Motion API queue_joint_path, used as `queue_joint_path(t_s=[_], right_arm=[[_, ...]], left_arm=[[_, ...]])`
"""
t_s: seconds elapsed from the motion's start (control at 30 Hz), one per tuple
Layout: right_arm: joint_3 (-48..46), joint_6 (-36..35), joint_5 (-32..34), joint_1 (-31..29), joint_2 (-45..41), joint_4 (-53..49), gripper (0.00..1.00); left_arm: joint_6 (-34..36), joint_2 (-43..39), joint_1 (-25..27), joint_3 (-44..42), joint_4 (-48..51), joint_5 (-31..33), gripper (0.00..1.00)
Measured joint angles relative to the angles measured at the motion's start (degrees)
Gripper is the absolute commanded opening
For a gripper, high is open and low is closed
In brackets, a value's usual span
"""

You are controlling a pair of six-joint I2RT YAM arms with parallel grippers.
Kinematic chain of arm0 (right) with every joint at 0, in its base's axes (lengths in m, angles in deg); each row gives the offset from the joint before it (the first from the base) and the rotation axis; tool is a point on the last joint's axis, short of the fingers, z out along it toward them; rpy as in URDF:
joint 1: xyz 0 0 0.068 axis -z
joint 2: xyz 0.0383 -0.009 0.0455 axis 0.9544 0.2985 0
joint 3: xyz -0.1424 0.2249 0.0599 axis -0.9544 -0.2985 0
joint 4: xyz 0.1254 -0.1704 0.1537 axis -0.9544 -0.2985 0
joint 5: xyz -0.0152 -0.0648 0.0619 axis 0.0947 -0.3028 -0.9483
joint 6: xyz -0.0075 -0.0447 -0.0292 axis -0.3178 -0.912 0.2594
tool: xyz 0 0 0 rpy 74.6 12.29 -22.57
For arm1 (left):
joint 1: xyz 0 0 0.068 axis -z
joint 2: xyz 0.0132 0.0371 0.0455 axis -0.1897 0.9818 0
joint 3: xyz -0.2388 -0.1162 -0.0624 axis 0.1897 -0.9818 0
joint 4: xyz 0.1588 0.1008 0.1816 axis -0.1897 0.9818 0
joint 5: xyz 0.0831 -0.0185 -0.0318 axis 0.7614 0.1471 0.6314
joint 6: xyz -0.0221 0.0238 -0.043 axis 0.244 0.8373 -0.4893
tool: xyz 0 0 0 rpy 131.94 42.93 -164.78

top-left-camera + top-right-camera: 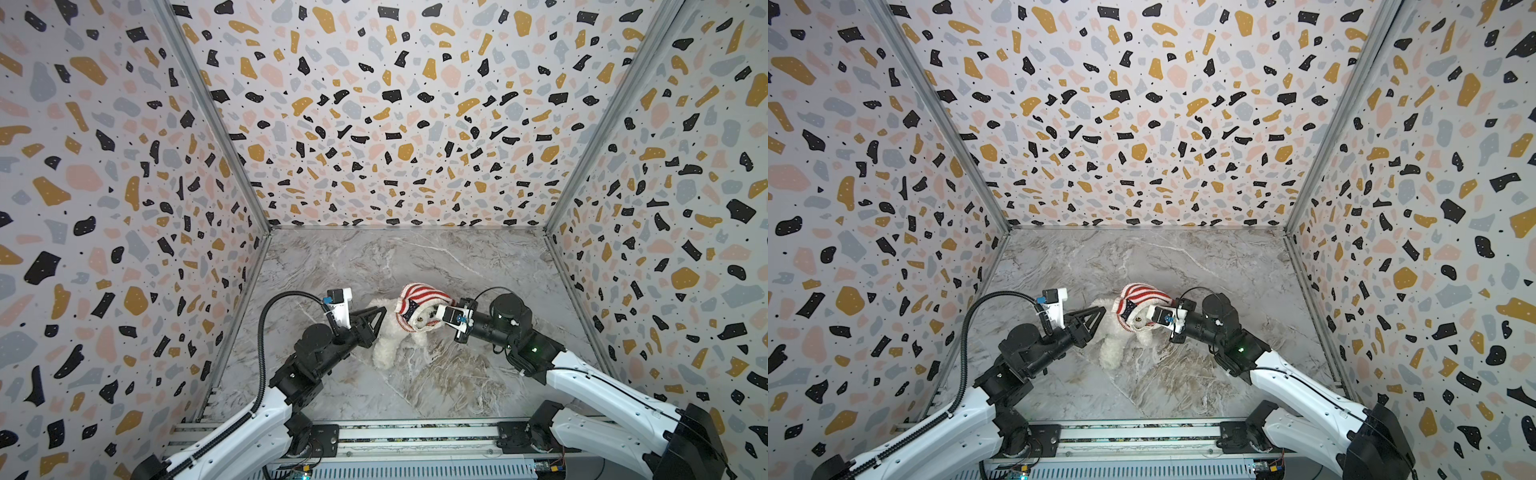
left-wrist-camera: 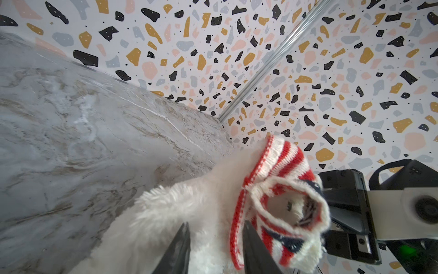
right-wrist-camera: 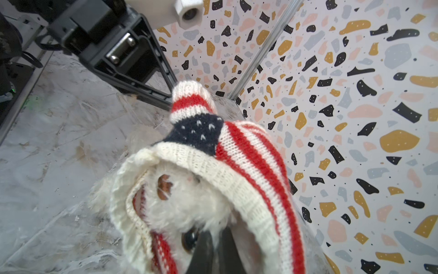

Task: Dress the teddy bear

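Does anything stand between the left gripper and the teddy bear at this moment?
Nothing visible does. The left gripper has its jaws open right at the white fur of the teddy bear, beside the hem of the striped sweater, which is pulled over its head.

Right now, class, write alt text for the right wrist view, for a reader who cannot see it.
A white teddy bear peers from a red, white and navy knitted sweater bunched over its head. The right gripper, shut, sits by its eye; the left gripper is behind, over the marble table.
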Motion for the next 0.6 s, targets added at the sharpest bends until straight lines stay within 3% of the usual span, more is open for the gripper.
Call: queue_joint_path(t_s=[0.37,0.6], right_arm=[[0.0,-5.7,-5.6,-0.3,1.4,0.9,0.00],[0.0,-7.7,-5.7,-1.9,1.4,0.8,0.00]], left_arm=[[0.3,0.2,-0.9,1.4,-0.7,-5.4,0.40],[1.7,1.2,-1.2,1.4,-1.9,-9.2,0.44]])
